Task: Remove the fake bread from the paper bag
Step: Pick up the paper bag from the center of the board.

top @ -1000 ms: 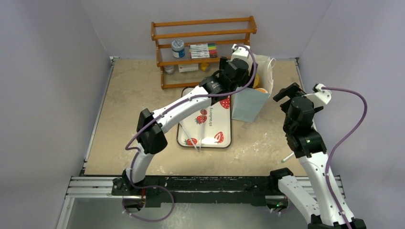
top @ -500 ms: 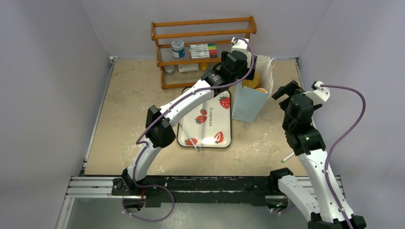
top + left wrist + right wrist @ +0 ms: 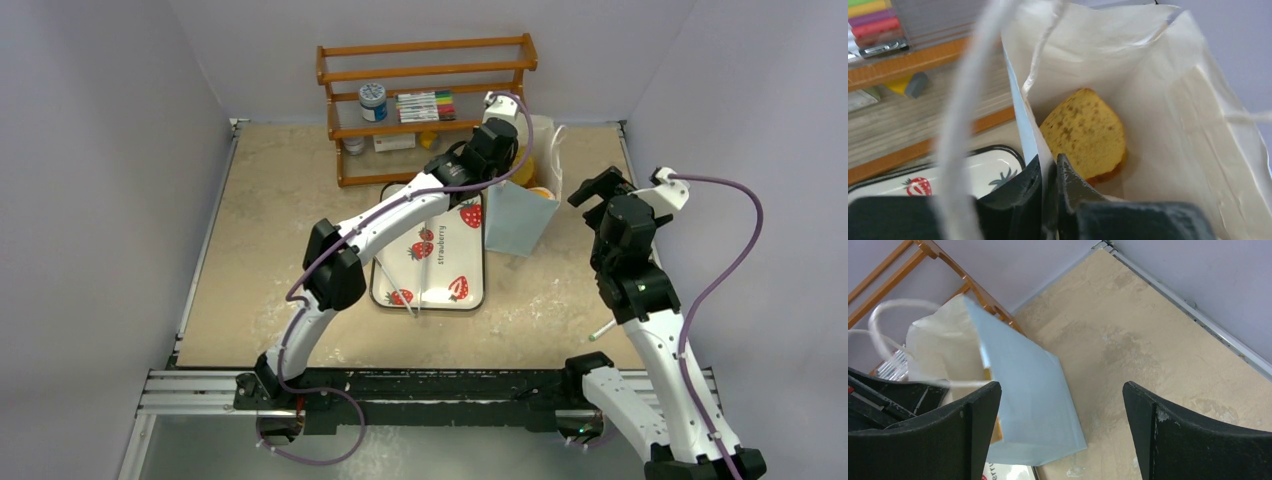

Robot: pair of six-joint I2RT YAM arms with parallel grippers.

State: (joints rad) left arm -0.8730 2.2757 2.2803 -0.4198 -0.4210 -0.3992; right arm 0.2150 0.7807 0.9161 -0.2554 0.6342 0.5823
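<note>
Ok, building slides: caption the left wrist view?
Left hand pinching the wall of the paper bag, speckled toy bun inside.

Bright, even light with soft shadows; the near cord handle [image 3: 955, 125] is blurred

On my feed I see the bag [image 3: 520, 215] pale blue outside and plain white inside, with white cord handles [image 3: 963, 110]. The bread [image 3: 1083, 132] is golden yellow, flecked with brown speckles. The tray [image 3: 440, 268] is white with red strawberries and a black rim. The shelf [image 3: 425, 48] is orange-brown wood, and the table [image 3: 270, 220] is mottled beige.
</note>
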